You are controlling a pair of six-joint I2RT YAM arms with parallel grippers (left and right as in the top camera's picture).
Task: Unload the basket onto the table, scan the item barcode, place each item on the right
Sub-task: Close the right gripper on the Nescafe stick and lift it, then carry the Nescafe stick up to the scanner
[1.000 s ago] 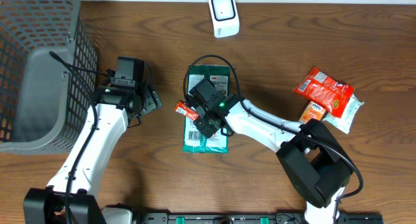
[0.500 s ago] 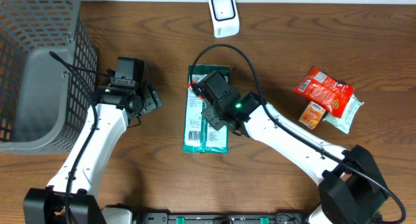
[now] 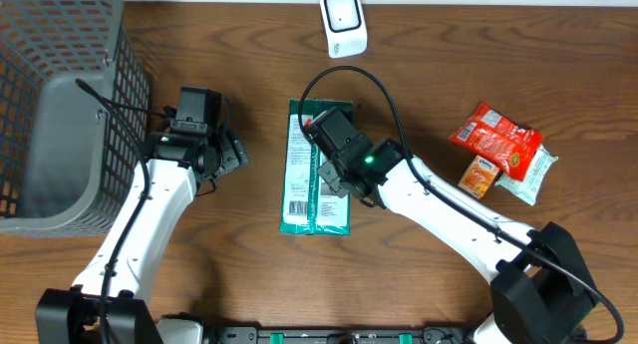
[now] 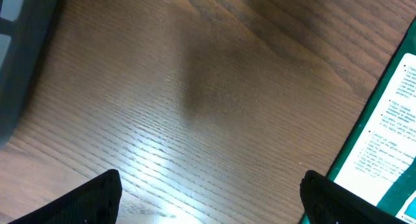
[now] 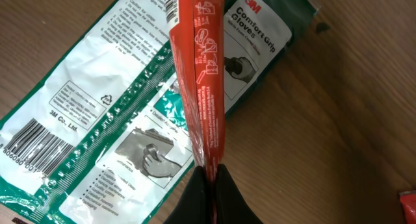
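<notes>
Pinching the thin red packet (image 5: pixel 198 74) by one end, the right pincer (image 5: pixel 209 180) is shut tight on it, so the packet sticks out above the green glove pack (image 5: pixel 97 120) lying on the counter (image 3: pixel 229 45). Held like that, its printed side can likely be turned to the white scanner (image 3: pixel 342 23) at the far edge; bare wood lies between. The left pincer (image 4: pixel 208 204) hangs wide apart over bare counter near the basket (image 3: pixel 60 105), out of the way.

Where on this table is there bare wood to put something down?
Bare wood lies between the scanner and the snack packets, and, on the robot's side, between the left arm and the glove packs. The middle is crowded: the right gripper holds a red sachet over those packs.
</notes>
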